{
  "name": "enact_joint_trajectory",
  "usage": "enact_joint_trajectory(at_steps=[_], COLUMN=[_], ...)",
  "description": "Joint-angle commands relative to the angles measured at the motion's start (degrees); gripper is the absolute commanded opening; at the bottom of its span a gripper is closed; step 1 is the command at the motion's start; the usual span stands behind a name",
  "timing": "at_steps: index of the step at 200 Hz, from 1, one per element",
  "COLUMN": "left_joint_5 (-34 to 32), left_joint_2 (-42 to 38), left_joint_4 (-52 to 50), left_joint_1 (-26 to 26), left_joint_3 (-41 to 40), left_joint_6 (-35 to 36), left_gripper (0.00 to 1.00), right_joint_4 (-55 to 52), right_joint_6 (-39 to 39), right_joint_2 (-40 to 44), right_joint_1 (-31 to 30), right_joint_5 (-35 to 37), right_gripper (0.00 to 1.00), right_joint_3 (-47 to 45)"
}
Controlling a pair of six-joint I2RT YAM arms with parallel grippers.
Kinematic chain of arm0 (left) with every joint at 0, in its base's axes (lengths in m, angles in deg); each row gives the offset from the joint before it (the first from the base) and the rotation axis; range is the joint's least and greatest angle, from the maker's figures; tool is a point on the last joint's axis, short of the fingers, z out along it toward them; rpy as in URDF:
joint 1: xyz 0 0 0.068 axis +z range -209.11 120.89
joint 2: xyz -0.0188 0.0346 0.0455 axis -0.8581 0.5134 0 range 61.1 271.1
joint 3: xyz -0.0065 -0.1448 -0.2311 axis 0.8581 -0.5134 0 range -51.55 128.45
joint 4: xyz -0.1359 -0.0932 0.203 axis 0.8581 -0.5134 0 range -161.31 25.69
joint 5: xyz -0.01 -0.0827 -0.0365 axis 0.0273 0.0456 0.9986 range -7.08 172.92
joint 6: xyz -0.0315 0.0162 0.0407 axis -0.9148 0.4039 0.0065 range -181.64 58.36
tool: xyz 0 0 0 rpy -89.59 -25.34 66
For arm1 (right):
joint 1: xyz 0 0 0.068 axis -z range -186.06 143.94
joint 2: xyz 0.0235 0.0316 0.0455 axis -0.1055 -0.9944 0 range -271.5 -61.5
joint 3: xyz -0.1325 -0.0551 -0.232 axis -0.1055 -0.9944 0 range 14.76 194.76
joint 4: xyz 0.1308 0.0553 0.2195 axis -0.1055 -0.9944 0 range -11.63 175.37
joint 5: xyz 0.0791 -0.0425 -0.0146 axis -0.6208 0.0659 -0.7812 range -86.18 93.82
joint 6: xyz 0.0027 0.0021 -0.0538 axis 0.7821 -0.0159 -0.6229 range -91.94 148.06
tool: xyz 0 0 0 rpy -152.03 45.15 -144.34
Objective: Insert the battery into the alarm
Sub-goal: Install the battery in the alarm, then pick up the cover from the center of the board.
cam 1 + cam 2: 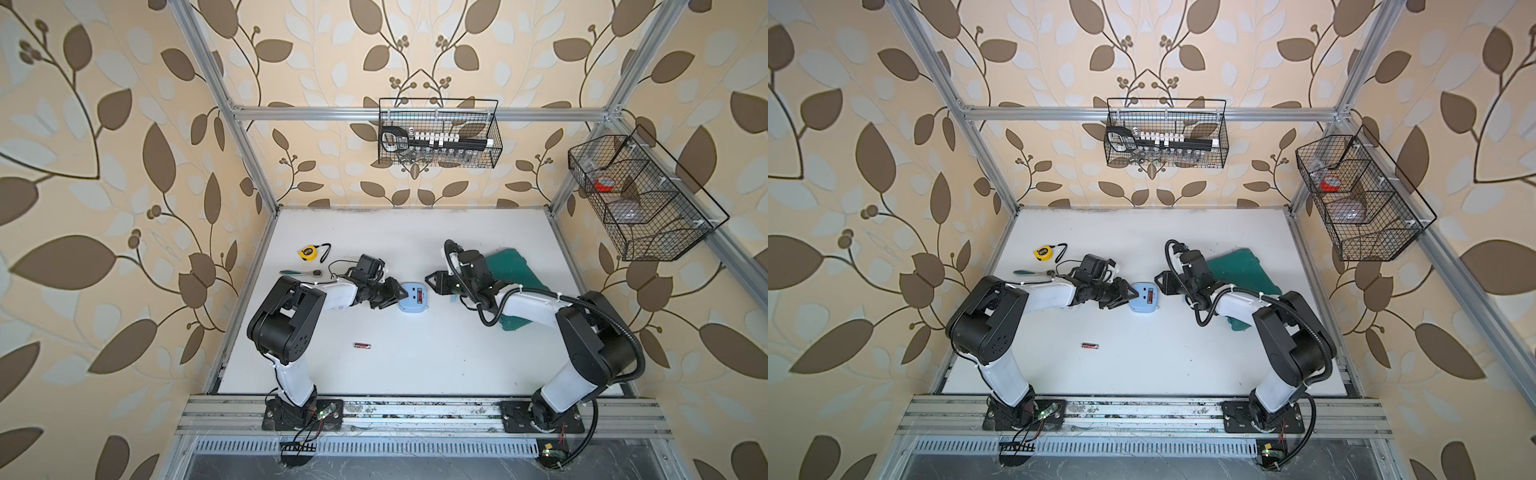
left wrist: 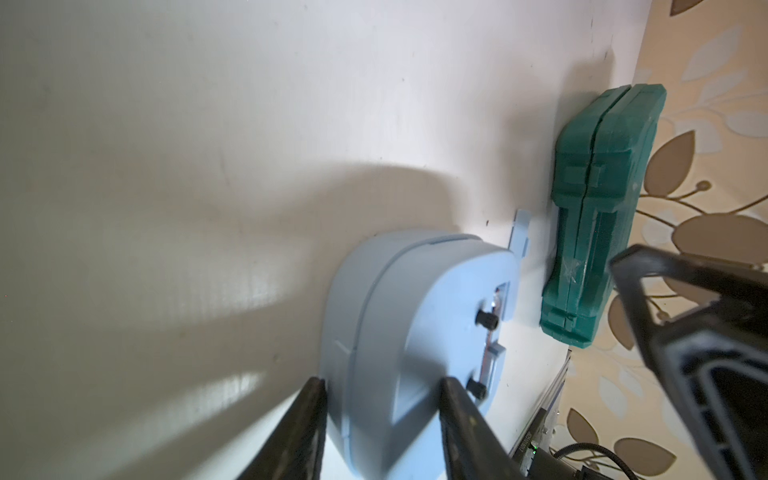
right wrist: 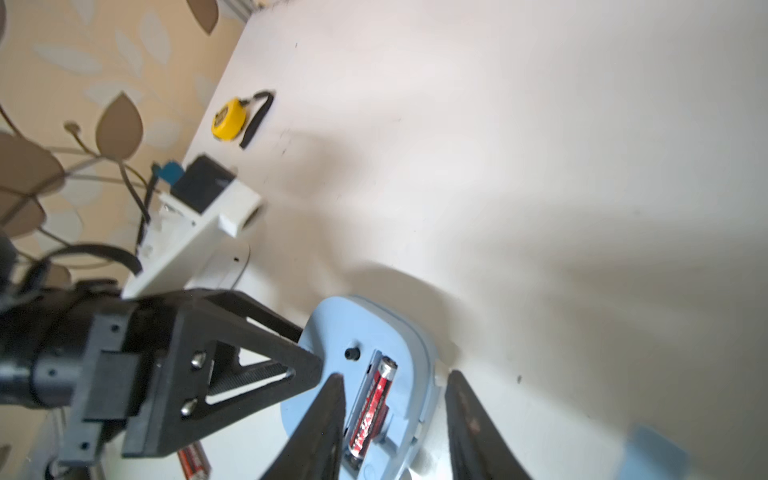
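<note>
The light blue alarm [image 1: 411, 306] [image 1: 1142, 306] lies back-up at mid-table. One red battery [image 1: 420, 296] [image 3: 374, 405] sits in its open compartment. My left gripper [image 1: 400, 296] [image 2: 382, 382] is part open at the alarm [image 2: 415, 299], a finger on either side of its edge. My right gripper [image 1: 430, 281] [image 3: 395, 376] hovers just right of and over the alarm [image 3: 328, 332]. It is open, its fingers standing apart on either side of the seated battery without touching it. A second red battery [image 1: 363, 345] [image 1: 1090, 345] lies loose on the table nearer the front.
A green case [image 1: 509, 266] lies under my right arm. A small blue cover piece [image 2: 646, 232] rests between it and the alarm. A yellow tape measure [image 1: 307, 252] and a ratchet [image 1: 301, 272] lie at back left. Wire baskets [image 1: 438, 133] hang on the walls.
</note>
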Motion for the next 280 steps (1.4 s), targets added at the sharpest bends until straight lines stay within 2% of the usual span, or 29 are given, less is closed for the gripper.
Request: enact_joint_trajectory(at_steps=[1,24,42,83,152,219,251,280], left_joint_5=[-3.96,-3.88,-3.78,-3.69,-3.87,-3.78,-3.62,-3.53], left_joint_2=[2.59,2.51,2.51,2.52,2.51,2.76,2.77,2.78], left_joint_4=[-6.63,-6.58,-6.54,-6.54,-6.63,-6.75,-6.63,-6.63], left_joint_1=[-0.42,-0.43,-0.43,-0.43,-0.43,-0.38,-0.43,-0.43], left_joint_3=[-0.86,-0.86,-0.86,-0.86,-0.78,-0.68,-0.69,-0.73], left_joint_6=[1.12,1.12,1.12,1.12,1.29,1.38,1.36,1.29], left_gripper=[0.45,0.45,0.45,0.45,0.45,0.45,0.45,0.44], right_joint_4=[-1.17,-3.53,-5.82,-10.45,-11.39,-11.74,-12.98,-13.06], right_joint_6=[2.23,2.84,2.63,1.68,1.67,3.47,4.27,5.12], right_joint_2=[2.35,3.41,3.63,1.95,-4.92,-6.76,-6.56,-6.94], right_joint_1=[2.49,5.65,7.13,9.75,11.58,11.9,11.93,11.93], right_joint_5=[0.74,-0.07,0.01,0.18,-7.27,-8.16,-6.79,-6.56], right_gripper=[0.57,0.6,0.8,0.98,1.0,0.44,0.28,0.22], right_joint_3=[-3.67,-5.28,-5.6,-4.57,-1.92,-1.13,-1.31,-1.26])
